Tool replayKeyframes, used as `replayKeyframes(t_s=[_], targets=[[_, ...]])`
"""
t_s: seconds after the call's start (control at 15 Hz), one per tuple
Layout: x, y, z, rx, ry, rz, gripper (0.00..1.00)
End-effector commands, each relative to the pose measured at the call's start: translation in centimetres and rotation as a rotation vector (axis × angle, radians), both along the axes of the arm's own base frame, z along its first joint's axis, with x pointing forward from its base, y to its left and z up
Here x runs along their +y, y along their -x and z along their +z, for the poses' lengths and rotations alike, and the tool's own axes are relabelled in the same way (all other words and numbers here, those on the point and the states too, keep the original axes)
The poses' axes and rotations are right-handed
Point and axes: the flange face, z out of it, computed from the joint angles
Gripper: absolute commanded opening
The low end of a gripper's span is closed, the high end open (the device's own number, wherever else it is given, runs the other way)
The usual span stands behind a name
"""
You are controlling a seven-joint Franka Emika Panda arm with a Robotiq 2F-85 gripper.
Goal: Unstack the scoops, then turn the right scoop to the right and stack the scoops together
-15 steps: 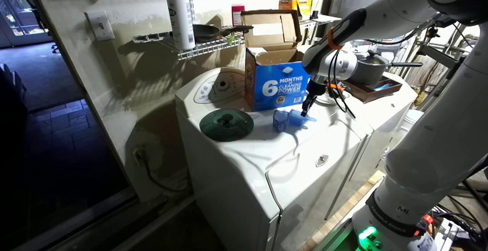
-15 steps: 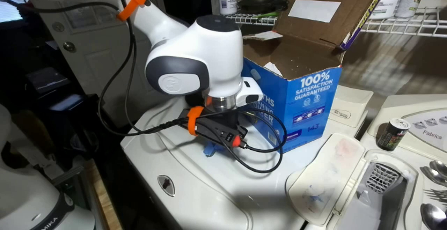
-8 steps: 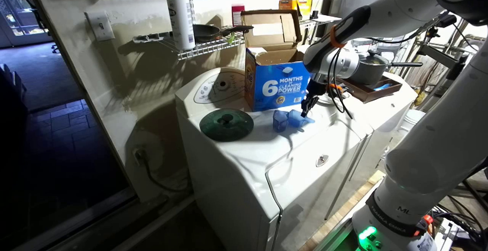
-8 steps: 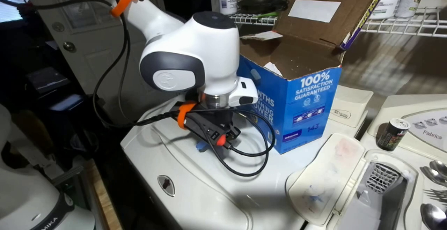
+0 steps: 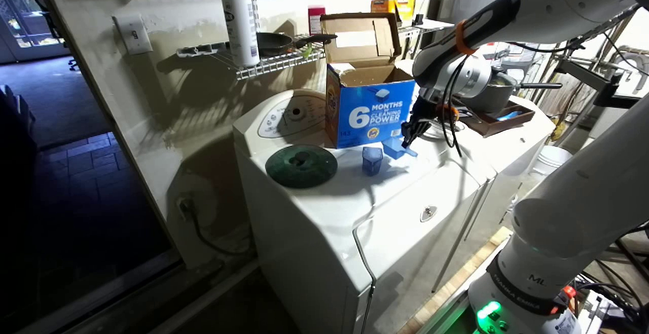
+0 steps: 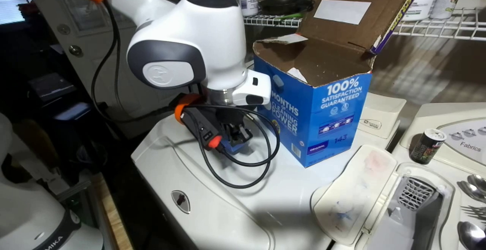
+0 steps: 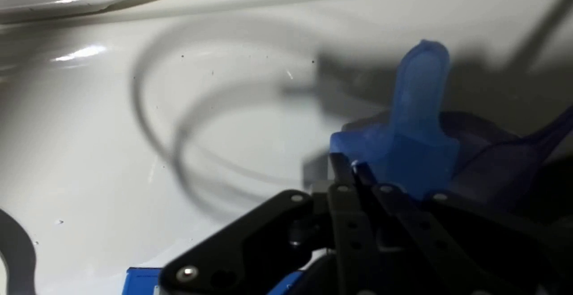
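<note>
Two small blue translucent scoops are on the white washer top. The left scoop (image 5: pixel 372 161) stands apart in an exterior view and shows dark at the right of the wrist view (image 7: pixel 497 169). The right scoop (image 5: pixel 391 147) has its handle pointing toward the washer's front right; its body and handle fill the middle right of the wrist view (image 7: pixel 418 151). My gripper (image 5: pixel 405 144) is shut on the right scoop's edge, its fingertips (image 7: pixel 351 163) nearly together there. The scoop looks slightly raised. In an exterior view the gripper (image 6: pixel 239 136) mostly covers the right scoop (image 6: pixel 233 147) and hides the left one.
The open blue carton (image 5: pixel 372 113) stands close behind the scoops. A dark green lid (image 5: pixel 281 167) lies left of them. A brown tray (image 5: pixel 507 123) with a pot is at the right. A white container (image 6: pixel 355 189), a can (image 6: pixel 428 147) and spoons are also nearby.
My gripper and the right scoop have moved slightly up and back, with the wrist and cable loop shifting. The left scoop stays in place, now darker in shadow.
</note>
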Motion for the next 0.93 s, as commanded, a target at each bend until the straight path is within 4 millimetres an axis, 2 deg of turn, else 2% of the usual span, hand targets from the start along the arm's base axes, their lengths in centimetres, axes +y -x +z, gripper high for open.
replayKeyframes(t_s=[0.0,0.4,0.87], targets=[[0.6,1.5,2.0,-0.04,-0.041,-0.105,0.01],[3.3,2.3,3.6,-0.094,-0.124,-0.148,0.01],[6.3,1.7,3.1,-0.091,-0.175,-0.208,0.01]])
